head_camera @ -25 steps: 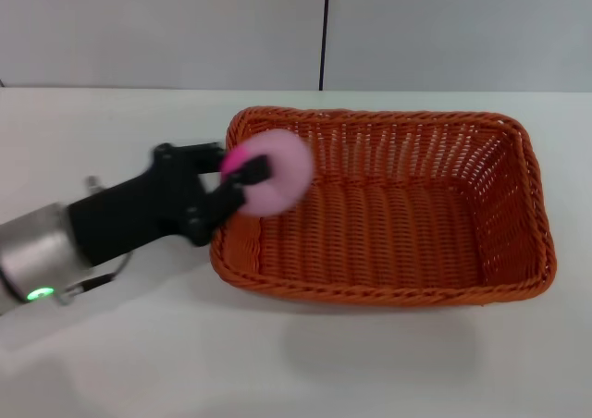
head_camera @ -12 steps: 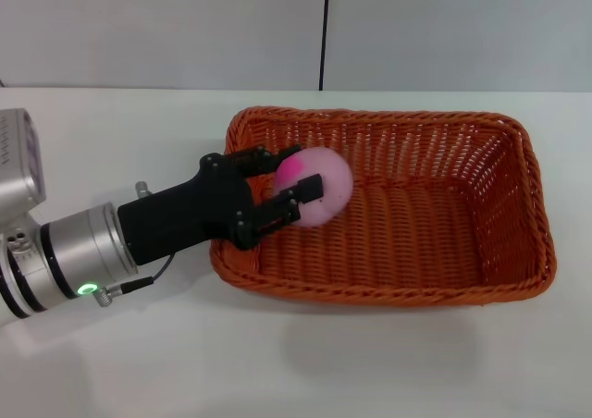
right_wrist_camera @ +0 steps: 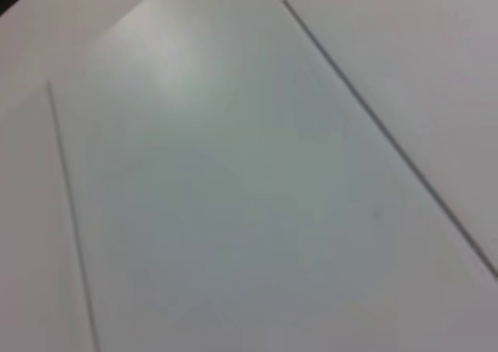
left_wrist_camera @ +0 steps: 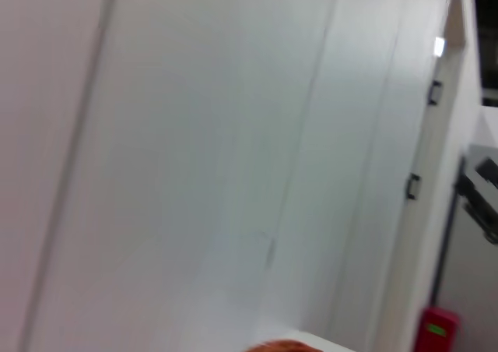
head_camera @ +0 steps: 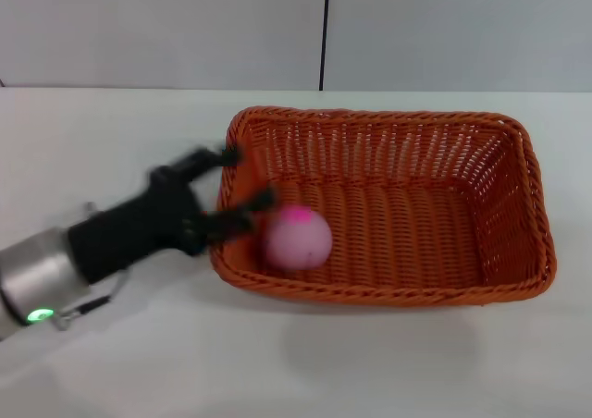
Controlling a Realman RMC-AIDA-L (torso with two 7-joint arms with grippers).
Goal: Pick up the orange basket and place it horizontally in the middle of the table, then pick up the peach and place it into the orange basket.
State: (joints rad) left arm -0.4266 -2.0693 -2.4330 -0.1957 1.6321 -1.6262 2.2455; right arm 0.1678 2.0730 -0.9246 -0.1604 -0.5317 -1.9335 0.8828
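The orange basket (head_camera: 388, 205) lies lengthwise across the middle of the white table (head_camera: 111, 122). Inside it, near its left front corner, rests the peach (head_camera: 297, 238), pale pink with a magenta blotch on top. My left gripper (head_camera: 245, 178) hovers over the basket's left rim, open, its two black fingers spread apart and holding nothing; the peach sits just right of the nearer finger. A sliver of the orange basket (left_wrist_camera: 284, 346) shows at the edge of the left wrist view. My right gripper is out of view.
A pale wall with a dark vertical seam (head_camera: 325, 30) runs behind the table. Bare white tabletop lies in front of and left of the basket. The right wrist view shows only pale panels.
The left gripper carried the peach over the basket's left rim, opened and let it go. The peach dropped to the basket floor, and the arm has drawn back leftward.
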